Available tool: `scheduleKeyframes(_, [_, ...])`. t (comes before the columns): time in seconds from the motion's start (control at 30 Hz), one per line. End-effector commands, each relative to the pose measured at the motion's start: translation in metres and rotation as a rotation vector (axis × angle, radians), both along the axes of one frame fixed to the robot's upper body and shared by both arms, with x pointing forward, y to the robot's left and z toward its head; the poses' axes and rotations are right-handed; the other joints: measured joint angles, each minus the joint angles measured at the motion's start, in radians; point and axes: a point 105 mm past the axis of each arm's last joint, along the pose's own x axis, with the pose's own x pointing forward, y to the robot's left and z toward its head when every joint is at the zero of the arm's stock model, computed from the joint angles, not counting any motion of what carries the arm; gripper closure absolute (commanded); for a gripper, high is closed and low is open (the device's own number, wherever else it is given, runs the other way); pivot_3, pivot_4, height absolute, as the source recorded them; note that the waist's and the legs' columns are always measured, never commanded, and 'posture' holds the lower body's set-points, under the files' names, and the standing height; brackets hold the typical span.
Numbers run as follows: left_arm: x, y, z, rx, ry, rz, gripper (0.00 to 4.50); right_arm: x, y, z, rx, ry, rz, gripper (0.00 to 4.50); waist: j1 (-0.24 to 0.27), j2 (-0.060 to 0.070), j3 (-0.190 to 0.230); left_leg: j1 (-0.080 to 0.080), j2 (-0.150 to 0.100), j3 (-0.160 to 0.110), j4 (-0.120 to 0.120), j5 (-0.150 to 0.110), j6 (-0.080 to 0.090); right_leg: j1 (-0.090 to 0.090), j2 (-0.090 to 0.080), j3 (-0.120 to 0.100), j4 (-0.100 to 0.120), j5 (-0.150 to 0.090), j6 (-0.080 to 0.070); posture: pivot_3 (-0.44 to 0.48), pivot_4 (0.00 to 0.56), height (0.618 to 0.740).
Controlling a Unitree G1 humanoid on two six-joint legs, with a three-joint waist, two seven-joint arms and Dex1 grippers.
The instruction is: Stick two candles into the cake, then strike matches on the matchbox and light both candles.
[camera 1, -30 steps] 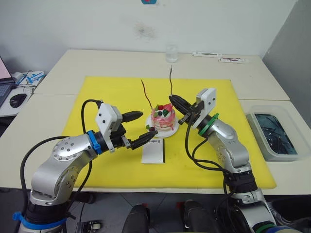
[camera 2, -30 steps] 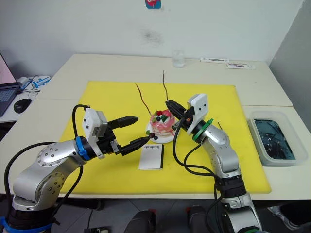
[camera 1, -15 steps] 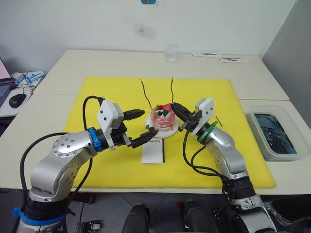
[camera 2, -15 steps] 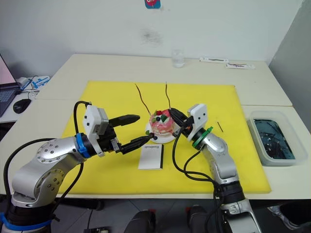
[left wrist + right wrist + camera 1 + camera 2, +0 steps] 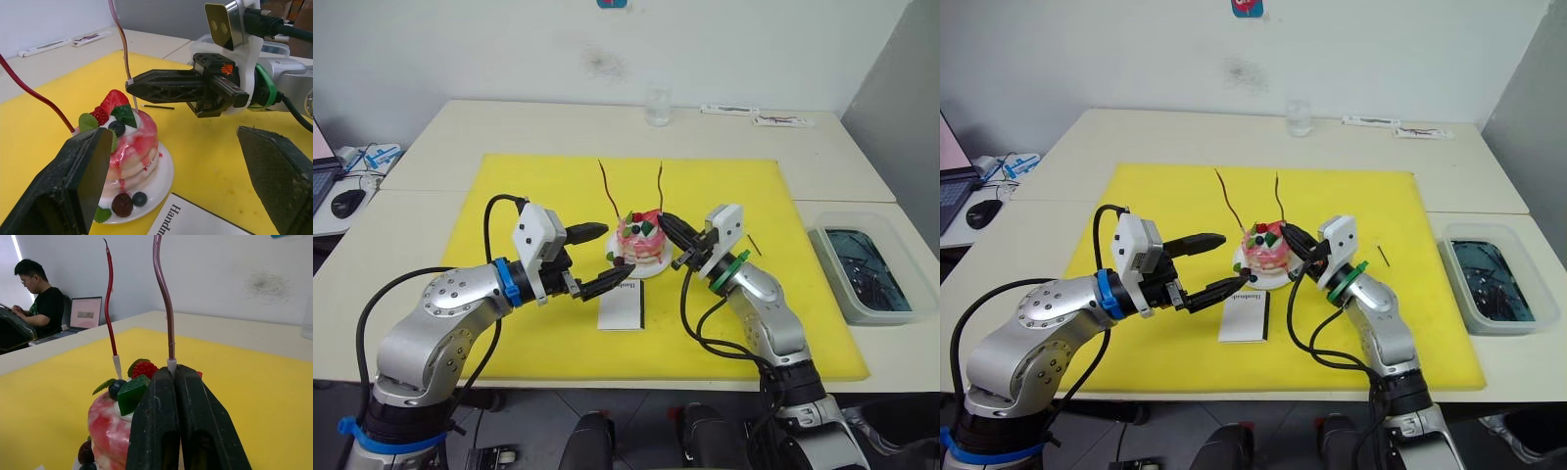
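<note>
**Second candle going into the cake**

The right tool [image 5: 674, 233] is pressed together on the white foot of the tan candle [image 5: 661, 182], holding it upright over the top of the cake [image 5: 640, 238]; from the right wrist view the foot sits at the frosting's edge, but whether it is pushed in I cannot tell; the red candle [image 5: 607, 186] already stands in the cake on the far left side, apart from the tan one.

The left tool [image 5: 599, 258] is spread, one finger by the plate [image 5: 164, 175] and one higher, nothing between them; it hovers just beside the cake, over the matchbox [image 5: 623, 304], which lies flat on the yellow mat [image 5: 509, 186] in front of the plate; one match [image 5: 753, 242] lies on the mat to the right of the right arm.

Judgement: the planting step is nearly done; next the right tool should press the candle down until it stands alone, then let go without tipping it; after that, a match must be fetched and the matchbox steadied for striking.
</note>
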Motion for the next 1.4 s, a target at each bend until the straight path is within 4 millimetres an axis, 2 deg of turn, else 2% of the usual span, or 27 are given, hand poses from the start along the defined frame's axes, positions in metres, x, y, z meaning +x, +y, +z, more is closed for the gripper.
scheduleKeyframes(0.03, [-0.004,-0.004,0.009,0.009,-0.038,-0.027,0.00,-0.004,0.001,0.003,0.008,-0.028,-0.004,4.45,0.000,0.000,0.000,0.000,0.000,0.000,0.000,0.000,0.000,0.000,0.000,0.000,0.000,0.000,0.000,0.000,0.150,0.740])
scheduleKeyframes(0.17, [-0.004,-0.005,0.008,0.013,-0.039,-0.032,0.00,-0.005,0.003,0.002,0.014,-0.027,-0.006,4.45,0.000,0.000,0.000,0.000,0.000,0.000,0.000,0.000,0.000,0.000,0.000,0.000,0.000,0.000,0.000,0.000,0.150,0.740])
scheduleKeyframes(0.83, [-0.006,-0.006,0.005,0.016,-0.032,-0.040,0.00,-0.001,0.001,-0.034,-0.021,0.041,-0.043,4.45,0.000,0.000,0.000,0.002,0.000,0.000,0.000,0.000,0.000,0.002,0.000,0.000,0.000,-0.001,-0.002,0.000,0.150,0.740])
scheduleKeyframes(0.97, [-0.006,-0.006,0.005,0.015,-0.031,-0.039,0.00,-0.002,0.002,-0.035,-0.026,0.039,-0.037,4.45,-0.001,0.000,0.000,0.002,0.000,0.000,0.000,0.000,0.000,0.002,0.000,0.000,0.000,-0.001,-0.003,0.000,0.150,0.740])
scheduleKeyframes(1.1, [-0.006,-0.006,0.005,0.014,-0.031,-0.038,0.00,-0.006,0.008,-0.025,0.001,0.009,0.002,4.45,-0.001,0.000,0.000,0.003,0.000,0.000,0.000,0.000,0.000,0.002,0.000,0.000,0.000,-0.001,-0.003,0.000,0.150,0.740])
scheduleKeyframes(1.2, [-0.006,-0.006,0.004,0.016,-0.031,-0.041,0.00,-0.004,0.005,-0.018,0.018,-0.010,-0.024,4.45,-0.003,0.000,0.000,0.002,0.000,0.000,0.000,0.000,0.000,0.002,0.000,0.000,0.000,-0.001,-0.003,0.000,0.150,0.740])
scheduleKeyframes(1.33, [-0.006,-0.007,0.003,0.021,-0.034,-0.046,0.00,-0.003,0.003,-0.006,0.027,-0.058,-0.037,3.78,-0.003,0.000,0.000,0.002,0.000,0.000,0.000,0.000,0.000,0.002,0.000,0.000,0.000,-0.002,-0.003,0.000,0.150,0.740])
scheduleKeyframes(1.4, [-0.006,-0.007,0.003,0.021,-0.035,-0.046,0.00,-0.004,0.002,-0.004,0.029,-0.065,-0.033,3.13,-0.004,0.000,0.000,0.002,0.000,0.000,0.000,0.000,0.000,0.002,0.000,0.000,0.000,-0.002,-0.003,0.000,0.150,0.740])
